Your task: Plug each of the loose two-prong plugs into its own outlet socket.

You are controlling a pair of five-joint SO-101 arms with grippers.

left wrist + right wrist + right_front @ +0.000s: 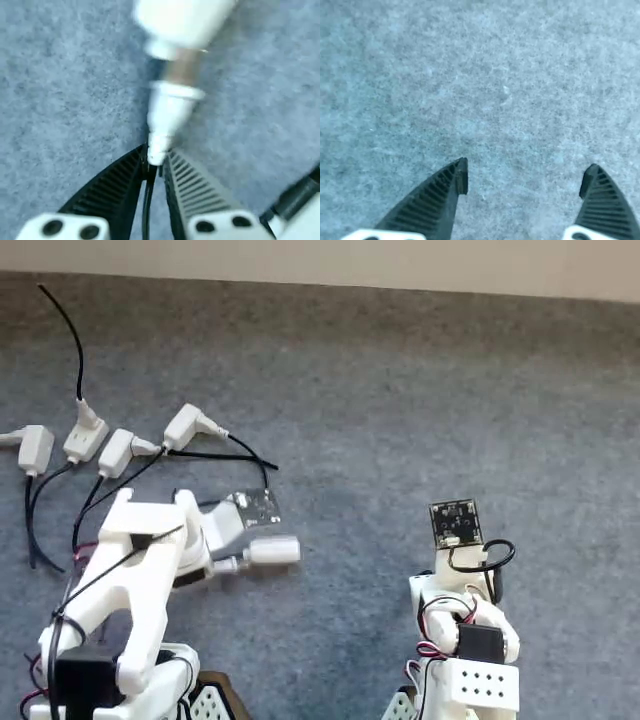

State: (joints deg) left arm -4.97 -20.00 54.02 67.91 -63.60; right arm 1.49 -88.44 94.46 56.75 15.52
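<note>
Left wrist view: the left gripper (155, 160) is clenched on a two-prong plug (167, 112) at its cord end, with the prongs (182, 70) meeting the outlet socket (180, 20). I'd push straight along the socket's axis without twisting. The right gripper (526, 167), spread wide, hangs well apart from the socket, with bare carpet (400, 390) between them.

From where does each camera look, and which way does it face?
High view: fixed above, looking down on the mat and both arms.
Left wrist view: on the left wrist, looking along the left gripper, shut on a white plug.
Right wrist view: on the right wrist, facing the mat past the open right gripper.
Shared: high and left wrist views show that plug.
</note>
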